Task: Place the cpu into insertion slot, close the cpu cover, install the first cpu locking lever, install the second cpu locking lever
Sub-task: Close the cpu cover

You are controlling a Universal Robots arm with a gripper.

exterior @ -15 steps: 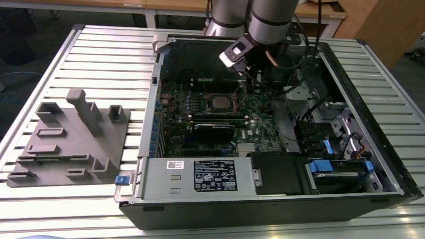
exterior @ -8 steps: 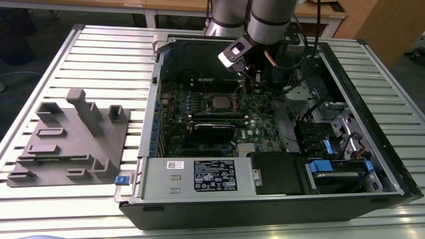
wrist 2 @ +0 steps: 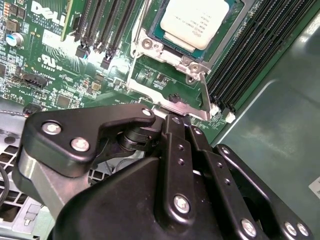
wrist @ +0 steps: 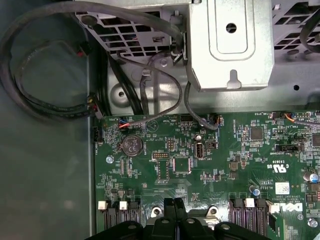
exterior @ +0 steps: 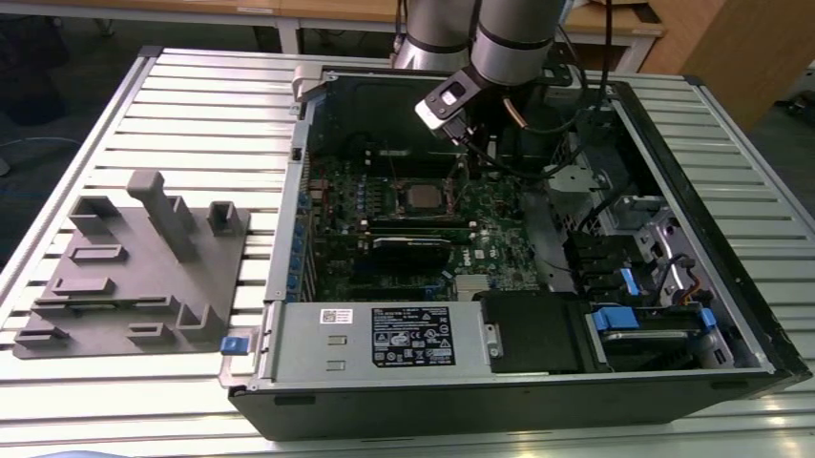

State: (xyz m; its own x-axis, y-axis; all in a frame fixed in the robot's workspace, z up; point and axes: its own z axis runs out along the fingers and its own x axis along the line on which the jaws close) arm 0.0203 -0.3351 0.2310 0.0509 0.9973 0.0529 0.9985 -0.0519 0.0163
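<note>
The cpu [exterior: 418,197] lies flat in its socket on the green motherboard [exterior: 382,262] inside the open computer case. Its silver-grey top [wrist 2: 195,22] is clear of the silvery cpu cover [wrist 2: 167,52], which stands open beside it. The cover's metal frame runs from the socket edge toward my fingertips. A wire lever [wrist 2: 132,62] runs along the other side of the socket. My gripper [exterior: 467,170] hangs just beside the socket, at the exterior view's right of the cpu. Its black fingers [wrist 2: 172,132] are pressed together with nothing seen between them, and they show again in the first wrist view [wrist: 167,207].
Rows of black memory slots [wrist 2: 260,55] flank the socket. Loose cables [wrist: 40,100] and a metal drive bracket [wrist: 230,45] sit beyond the board edge. A power supply [exterior: 382,339] fills the near side of the case. A grey fixture block [exterior: 128,258] stands on the slatted table.
</note>
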